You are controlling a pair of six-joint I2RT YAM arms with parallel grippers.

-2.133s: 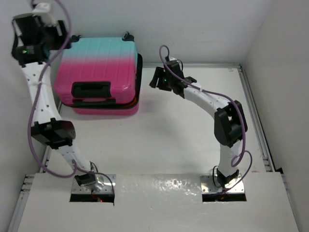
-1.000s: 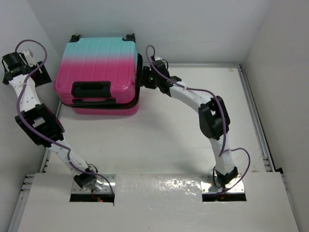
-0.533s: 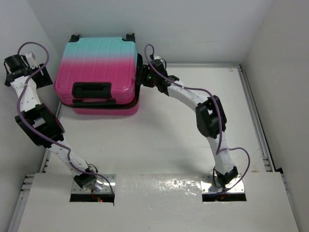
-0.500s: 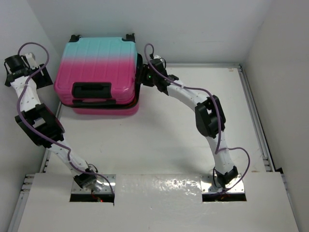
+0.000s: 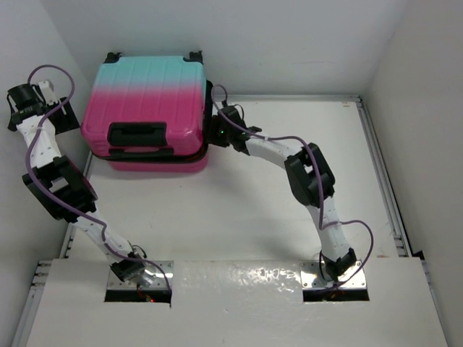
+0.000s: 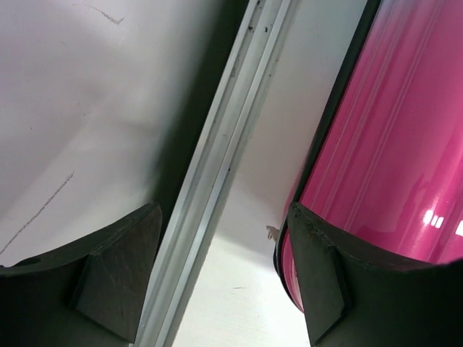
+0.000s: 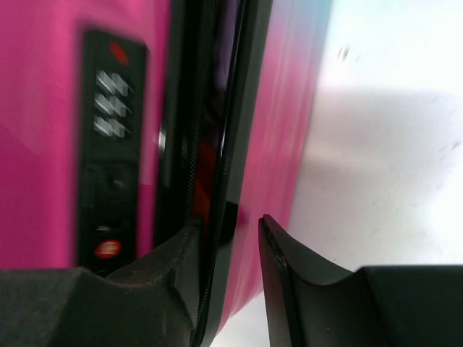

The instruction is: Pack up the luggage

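Note:
The luggage (image 5: 145, 90), a ribbed shell fading pink to teal, lies flat at the back left of the table, its lid down with a dark gap along the right seam. My right gripper (image 5: 215, 134) is against its right side. In the right wrist view the gripper (image 7: 228, 228) is open and astride the black zipper rim (image 7: 217, 144), with one finger (image 7: 170, 267) in the seam gap. The combination lock (image 7: 112, 108) is just beside it. My left gripper (image 5: 61, 116) is open and empty by the luggage's left side (image 6: 383, 144), over the table edge (image 6: 221, 217).
A metal rail (image 6: 217, 166) runs along the table's left edge, close to the white wall (image 6: 87, 108). Another rail (image 5: 380, 159) borders the right side. The black carry handle (image 5: 136, 134) faces the front. Walls close in at the back and both sides.
My right gripper has moved in to the luggage's right side, then slid forward and down along the seam. My left arm swung out from over the luggage to its left side, then stayed.

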